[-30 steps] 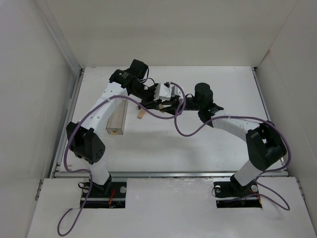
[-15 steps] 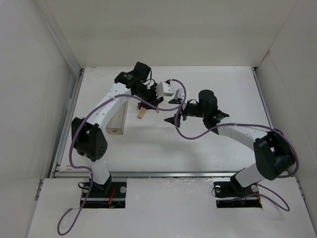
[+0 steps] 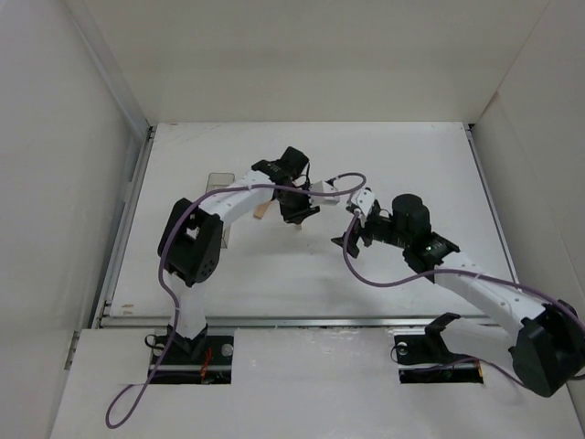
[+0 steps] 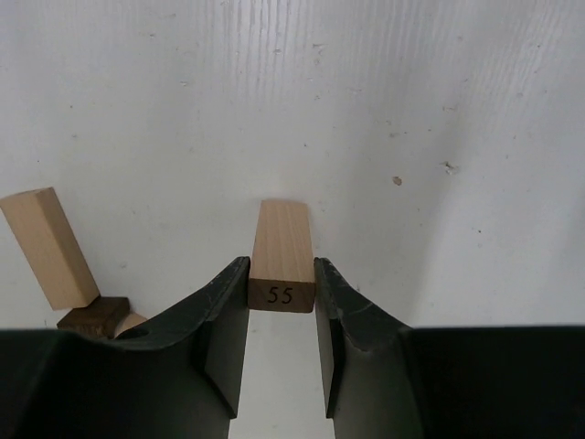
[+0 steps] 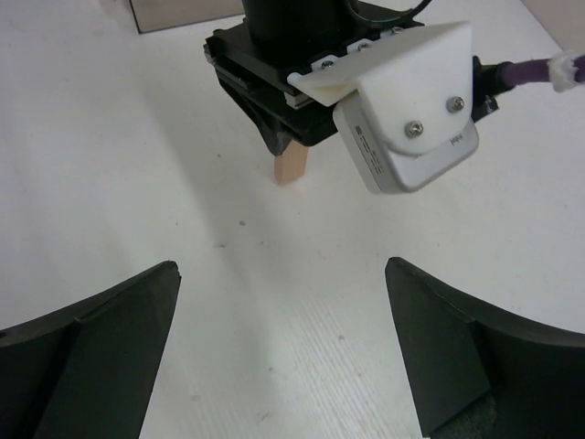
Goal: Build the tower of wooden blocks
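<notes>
Over at the left of the white table (image 3: 411,155), a pale box (image 3: 217,179) lay mostly hidden behind the left arm's forearm. Just to its right, a loose wood block (image 4: 47,245) lay slanted on the table. The dark end of another small piece (image 4: 91,315) sat right beside the block's near end, largely covered by a finger, so how the two met could not be told.

Nearer the middle, the left gripper (image 4: 281,272) pointed downward with its jaws clenched on the sides of a light-tan numbered block (image 4: 281,240). This block's near end bore the mark "55", and its far end pointed down at the table. From the right wrist view that lower end stood at or just above the surface; which could not be told.

To the right, the right gripper (image 5: 281,274) hung apart from the held block, facing it, with its jaws spread wide and grasping nothing.
</notes>
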Tool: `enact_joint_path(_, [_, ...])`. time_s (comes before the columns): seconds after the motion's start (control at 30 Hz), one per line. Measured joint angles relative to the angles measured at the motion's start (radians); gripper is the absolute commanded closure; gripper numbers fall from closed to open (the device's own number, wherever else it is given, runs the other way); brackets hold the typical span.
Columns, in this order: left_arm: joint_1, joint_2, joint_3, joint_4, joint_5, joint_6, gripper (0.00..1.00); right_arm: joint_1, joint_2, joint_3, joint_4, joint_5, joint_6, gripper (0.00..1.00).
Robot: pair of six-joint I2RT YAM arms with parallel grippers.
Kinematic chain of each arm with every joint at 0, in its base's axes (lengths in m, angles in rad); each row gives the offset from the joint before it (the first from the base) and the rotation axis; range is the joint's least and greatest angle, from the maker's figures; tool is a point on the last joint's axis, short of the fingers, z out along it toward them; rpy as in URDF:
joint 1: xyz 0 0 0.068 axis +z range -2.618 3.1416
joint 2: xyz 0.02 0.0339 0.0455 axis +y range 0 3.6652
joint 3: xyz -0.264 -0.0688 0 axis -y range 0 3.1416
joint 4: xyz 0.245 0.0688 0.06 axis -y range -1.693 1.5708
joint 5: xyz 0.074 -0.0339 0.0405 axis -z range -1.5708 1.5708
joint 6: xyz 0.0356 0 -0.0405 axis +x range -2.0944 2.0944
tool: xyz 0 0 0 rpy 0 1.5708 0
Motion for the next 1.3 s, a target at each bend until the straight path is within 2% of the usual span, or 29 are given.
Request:
enact_joint_path(0.23, [0.010,-0.009,-0.072,0.116,0.018,-0.005,0.92,-0.001,-0.102,-0.026,-0.087,0.050,-0.028,0.00])
enact_joint_path(0.4, [0.011,-0.016,-0.089,0.142,0.022,-0.002,0.75,-0.001,-0.120,-0.028,-0.118,0.069,-0.040,0.00])
enact_joint_path(0.47, [0.011,-0.016,-0.090,0.144,0.027,0.006,0.72,-0.001,-0.120,-0.028,-0.131,0.072,-0.040,0.00])
enact_joint_path(0.83, [0.021,-0.016,-0.093,0.130,0.074,0.114,0.75,-0.001,-0.140,-0.032,-0.154,0.077,-0.044,0.00])
enact_joint_path(1.03, [0.039,-0.016,-0.093,0.107,0.114,0.189,0.72,-0.001,-0.157,-0.032,-0.157,0.085,-0.044,0.00])
enact_joint_path(1.23, [0.051,-0.012,-0.093,0.043,0.122,0.227,0.51,-0.001,-0.169,-0.032,-0.159,0.095,-0.044,0.00])
enact_joint_path(1.3, [0.054,-0.012,-0.093,0.030,0.124,0.231,0.34,-0.001,-0.171,-0.032,-0.160,0.095,-0.044,0.00])
